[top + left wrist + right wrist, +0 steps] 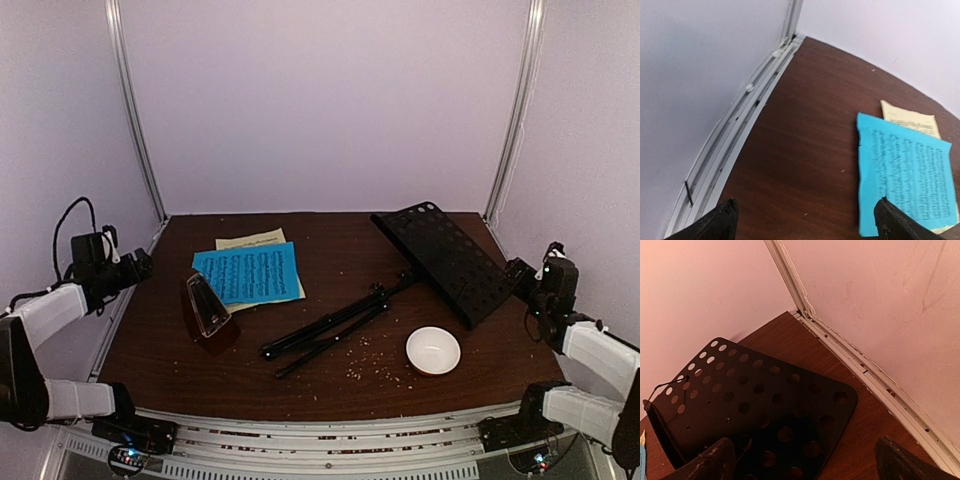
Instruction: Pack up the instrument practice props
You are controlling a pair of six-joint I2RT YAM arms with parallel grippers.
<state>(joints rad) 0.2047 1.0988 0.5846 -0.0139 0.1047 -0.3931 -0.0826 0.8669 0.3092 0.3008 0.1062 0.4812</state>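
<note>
The black music stand lies on its side; its perforated desk (445, 258) is at the right and its folded legs (335, 322) point to the middle. The desk fills the right wrist view (755, 415). The bright blue sheet (247, 271) lies on the pale yellow sheet (252, 240) at the back left; both show in the left wrist view, blue (905, 175) and yellow (910, 119). The brown metronome (207, 312) with its clear cover stands at the left. My left gripper (140, 266) is open and empty, left of the sheets. My right gripper (517, 272) is open and empty at the desk's right edge.
A small round white bowl (433, 350) stands at the front right. Brown crumbs (365, 370) are scattered along the front of the table. White walls and metal rails (135, 110) close in the sides and back.
</note>
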